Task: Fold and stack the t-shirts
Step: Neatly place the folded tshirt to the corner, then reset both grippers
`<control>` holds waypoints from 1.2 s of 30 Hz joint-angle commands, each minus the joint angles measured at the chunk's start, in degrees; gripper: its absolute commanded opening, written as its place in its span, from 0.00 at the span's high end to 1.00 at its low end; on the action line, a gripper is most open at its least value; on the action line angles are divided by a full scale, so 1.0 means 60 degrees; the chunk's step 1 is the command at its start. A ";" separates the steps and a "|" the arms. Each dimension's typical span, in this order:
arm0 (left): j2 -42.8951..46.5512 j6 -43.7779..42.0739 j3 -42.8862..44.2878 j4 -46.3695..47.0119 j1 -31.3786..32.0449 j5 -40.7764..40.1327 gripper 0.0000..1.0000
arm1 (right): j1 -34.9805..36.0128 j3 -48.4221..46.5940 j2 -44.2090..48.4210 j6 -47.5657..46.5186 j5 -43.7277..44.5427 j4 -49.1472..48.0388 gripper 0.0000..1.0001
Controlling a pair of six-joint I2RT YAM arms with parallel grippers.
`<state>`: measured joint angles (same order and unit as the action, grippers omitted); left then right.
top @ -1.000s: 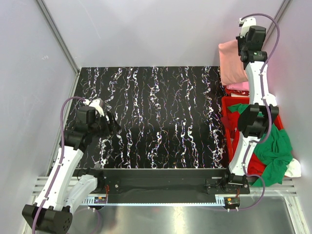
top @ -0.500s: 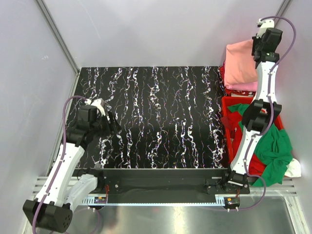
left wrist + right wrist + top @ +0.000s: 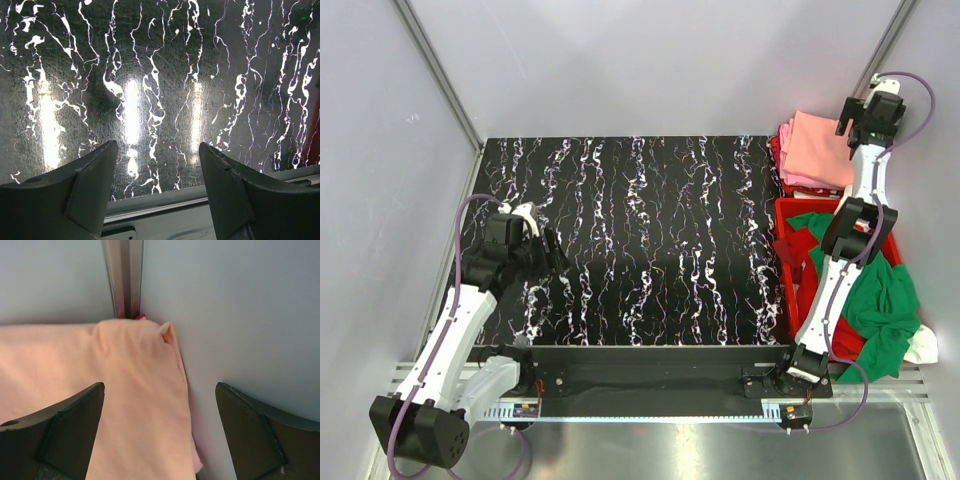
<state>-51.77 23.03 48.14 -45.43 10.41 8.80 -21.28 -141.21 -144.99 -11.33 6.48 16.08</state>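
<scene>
A folded salmon-orange t-shirt (image 3: pixel 815 145) lies on top of a stack in the far right corner, over a pink t-shirt (image 3: pixel 810 182) and a red edge (image 3: pixel 778 152). My right gripper (image 3: pixel 853 118) hovers above the stack's far right edge by the wall. It is open, with nothing between its fingers. In the right wrist view the salmon t-shirt (image 3: pixel 135 405) lies below the right gripper (image 3: pixel 160 387). My left gripper (image 3: pixel 545 248) is open and empty over the left of the table. The left gripper (image 3: pixel 157 145) shows only tabletop beneath it.
A red crate (image 3: pixel 782 215) at the right edge holds a heap with a green t-shirt (image 3: pixel 880 300), a red one (image 3: pixel 820 290) and a white one (image 3: pixel 923 345). The black marbled table (image 3: pixel 650 240) has grey walls on three sides. A corner post (image 3: pixel 125 277) stands behind the stack.
The right gripper swung right and down toward the corner and opened. The salmon t-shirt, hanging from it a second ago, now lies flat on the stack. The left arm barely shifted.
</scene>
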 commanded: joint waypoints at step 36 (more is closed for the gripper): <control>0.3032 -0.0527 0.0063 0.0760 0.0007 -0.0368 0.20 | 0.3502 1.3999 1.8567 0.7500 0.3078 0.5202 0.00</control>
<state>-34.15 20.93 49.06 -44.82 10.50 6.61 -0.38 -53.91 -36.34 33.91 14.59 43.77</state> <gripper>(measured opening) 0.796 0.994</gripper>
